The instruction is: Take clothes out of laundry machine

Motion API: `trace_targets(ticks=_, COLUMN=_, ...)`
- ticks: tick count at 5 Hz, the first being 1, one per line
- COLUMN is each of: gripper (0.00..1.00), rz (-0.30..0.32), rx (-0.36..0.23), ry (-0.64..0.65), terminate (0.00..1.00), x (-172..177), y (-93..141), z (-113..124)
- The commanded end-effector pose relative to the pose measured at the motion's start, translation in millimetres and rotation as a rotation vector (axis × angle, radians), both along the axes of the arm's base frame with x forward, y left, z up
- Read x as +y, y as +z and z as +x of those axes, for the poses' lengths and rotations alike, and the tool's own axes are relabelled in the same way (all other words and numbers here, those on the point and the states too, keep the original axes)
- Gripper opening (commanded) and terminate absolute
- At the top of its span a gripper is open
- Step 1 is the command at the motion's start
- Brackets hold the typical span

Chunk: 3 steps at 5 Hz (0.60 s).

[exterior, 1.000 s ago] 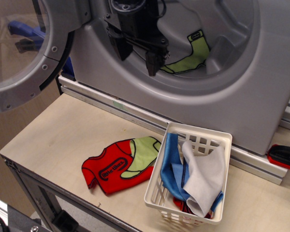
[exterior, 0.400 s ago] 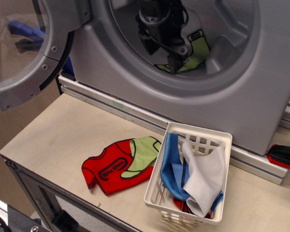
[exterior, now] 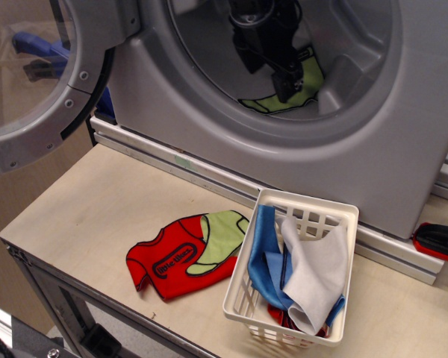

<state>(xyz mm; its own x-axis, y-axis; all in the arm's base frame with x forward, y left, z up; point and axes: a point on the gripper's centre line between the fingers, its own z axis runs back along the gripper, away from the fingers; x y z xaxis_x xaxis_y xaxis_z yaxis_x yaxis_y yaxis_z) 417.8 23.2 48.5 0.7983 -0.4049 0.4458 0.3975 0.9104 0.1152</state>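
One lime-green garment [exterior: 297, 93] seen bent inside the laundry machine [exterior: 373, 149], leg up-right, foot left, gripper [exterior: 284, 78] over it, jaw state can't be told

Lime-green garment [exterior: 299, 95] partly behind end effector [exterior: 272, 74]

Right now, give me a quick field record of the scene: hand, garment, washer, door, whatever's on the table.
hand: inside the drum, over the lime-green garment; fingers pointing down, grip state not readable
lime-green garment: lying in the drum, partly hidden by the hand
washer: silver-grey, drum opening facing the table
door: swung open to the left
red shirt: flat on the table, touching the basket's left side
basket: white, slatted, in front of the washer; holds a blue cloth and a white cloth
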Motion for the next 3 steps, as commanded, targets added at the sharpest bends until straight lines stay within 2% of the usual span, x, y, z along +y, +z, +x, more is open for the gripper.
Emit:
trace_targets(ticks=1, gripper=1.00, rz=-0.051, rx=-0.064, ry=0.001, terminate=0.00, x=1.9, y=-8.2, z=5.1)
trace_targets(ticks=2, gripper=1.00, rz=-0.050, rx=-0.061, ry=0.031, terminate=0.00, x=4.5, y=-25.8, z=2.3)
trace_targets(ticks=3, gripper=1.00, rz=-0.048, rx=-0.035, ry=0.034, terminate=0.00, x=5.7, y=-31.3, z=2.0)
